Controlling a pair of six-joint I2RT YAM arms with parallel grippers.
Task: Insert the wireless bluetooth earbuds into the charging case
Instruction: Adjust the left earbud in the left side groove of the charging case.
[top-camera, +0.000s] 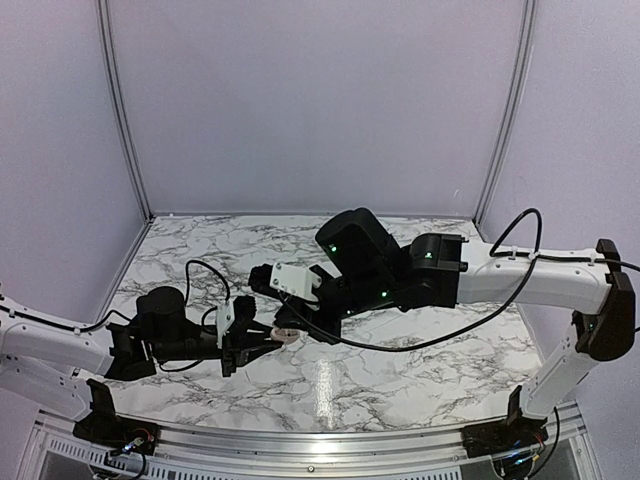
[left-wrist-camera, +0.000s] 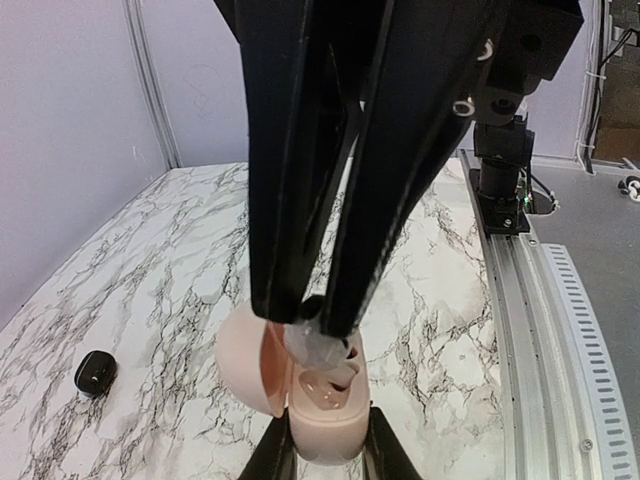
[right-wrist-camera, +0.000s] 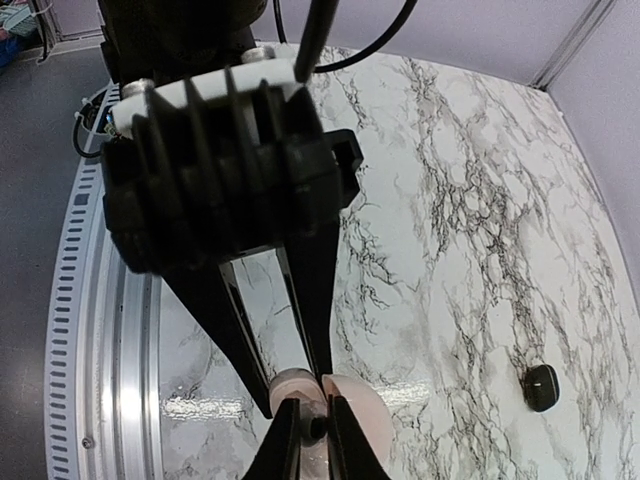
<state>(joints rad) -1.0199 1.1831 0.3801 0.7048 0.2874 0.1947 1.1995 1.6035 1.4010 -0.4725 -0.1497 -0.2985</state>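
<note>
The pale pink charging case (left-wrist-camera: 322, 440) stands open, its lid (left-wrist-camera: 243, 362) swung to the back. My left gripper (left-wrist-camera: 326, 428) is shut on the case's base, well above the marble table. From above, my right gripper (left-wrist-camera: 312, 322) reaches down over the case's wells, shut on one tiny pale earbud (right-wrist-camera: 317, 428) right at the opening. The right wrist view shows that earbud pinched between the right fingers (right-wrist-camera: 288, 440), with the case (right-wrist-camera: 292, 382) beneath it. A small black object lies loose on the table.
Both arms meet at the near-middle of the marble table (top-camera: 400, 350), the left gripper (top-camera: 262, 342) and the right gripper (top-camera: 290, 322) close together. A metal rail (left-wrist-camera: 540, 330) runs along the table's near edge. Pale walls enclose the back and sides.
</note>
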